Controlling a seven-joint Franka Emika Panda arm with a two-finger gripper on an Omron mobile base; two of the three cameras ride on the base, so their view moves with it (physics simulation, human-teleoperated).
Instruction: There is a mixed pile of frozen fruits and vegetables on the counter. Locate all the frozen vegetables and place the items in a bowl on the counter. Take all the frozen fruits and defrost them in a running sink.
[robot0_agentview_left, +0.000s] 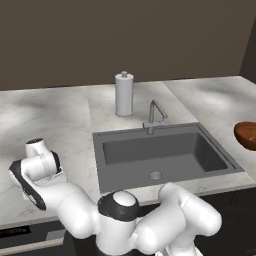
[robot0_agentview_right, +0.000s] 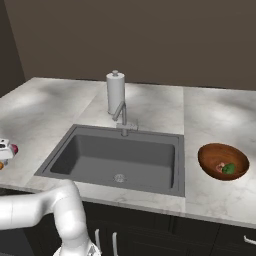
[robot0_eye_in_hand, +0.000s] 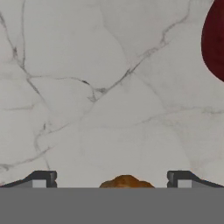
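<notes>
**Open gripper low over the worktop's left end, above the orange**

In the hand view the gripper (robot0_eye_in_hand: 112, 179) hangs close over bare marble, its two dark fingertips (robot0_eye_in_hand: 43, 178) standing wide apart with nothing clamped. The orange (robot0_eye_in_hand: 126, 181) sits between them at the bottom edge, only its rounded top showing. The dark red apple (robot0_eye_in_hand: 215, 41) is cut off by the upper right corner, with open veined counter (robot0_eye_in_hand: 87, 87) between the two fruits.

From the right base view, the apple (robot0_agentview_right: 14, 149) lies near the counter's front edge at its left end, well left of the sink (robot0_agentview_right: 117, 160). A sliver of orange (robot0_agentview_right: 1, 165) peeks at the picture's left edge just below it.

The dark-grey basin is dry-looking, its faucet (robot0_agentview_right: 121, 117) at the back rim and a paper-towel roll (robot0_agentview_right: 115, 93) behind that. Right of the sink, the wooden bowl (robot0_agentview_right: 210, 155) stands near the front edge and holds the green piece (robot0_agentview_right: 229, 169) with something pinkish-brown just beside it, too small to make out.
</notes>
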